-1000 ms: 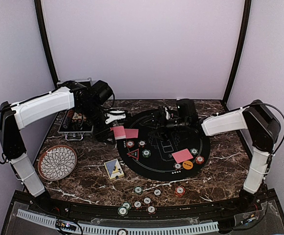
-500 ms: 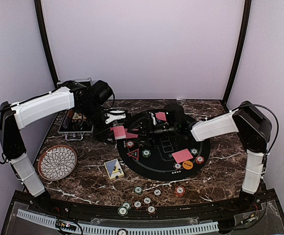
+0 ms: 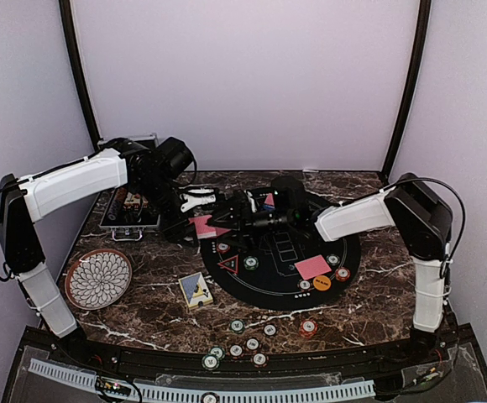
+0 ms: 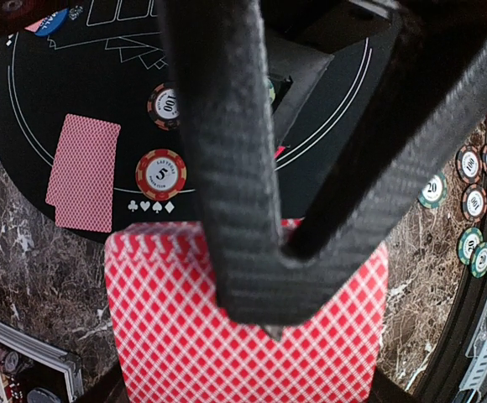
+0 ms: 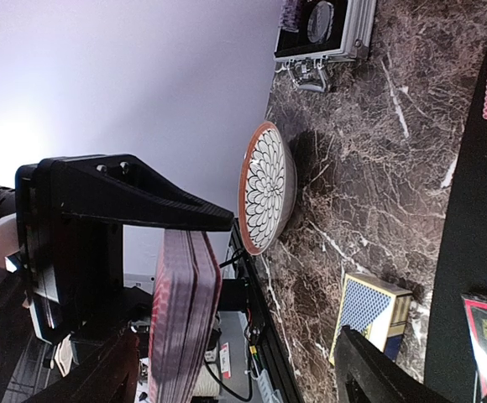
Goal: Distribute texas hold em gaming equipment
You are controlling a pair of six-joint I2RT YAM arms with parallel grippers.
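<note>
Chips (image 3: 252, 343) are lying in two groups: eight on the counter (image 3: 386, 277) near the arms, six on the black mat (image 3: 277, 290). One orange disc (image 3: 322, 283), one blue disc (image 3: 268, 202) and one red triangle (image 3: 228, 265) are sitting on the mat too. Cards are lying face down there in three spots, right (image 3: 312, 267), left and back. The left hand (image 4: 264, 315) is clamping the red-backed deck (image 4: 168, 353) above the mat's left edge. The right hand (image 5: 235, 361) is standing wide just beside the deck, gripping nothing. A second ago it was hovering over the mat's far right part; the left hand is keeping its place.
</note>
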